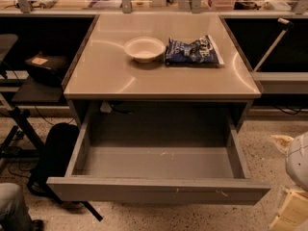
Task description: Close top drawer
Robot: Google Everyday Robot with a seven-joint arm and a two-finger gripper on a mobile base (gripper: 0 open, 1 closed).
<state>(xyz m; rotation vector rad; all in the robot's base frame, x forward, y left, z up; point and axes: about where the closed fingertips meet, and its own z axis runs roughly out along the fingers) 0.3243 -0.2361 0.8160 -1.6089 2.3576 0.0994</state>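
Top drawer (159, 189): lower centre, pulled fully out beneath desk (159, 78), interior bare | Gripper (288, 211): lower right edge, apart from drawer front; grasp state cannot be told | Progress: closing apparently not begun; full push inward remains.

Top drawer (159, 189): matt grey metal, front scratched white. Tabletop (144, 81): smooth, glossy. Chip bag (192, 52): shiny, crinkled. My gripper (289, 211), bottom-right corner: matt cream plastic.
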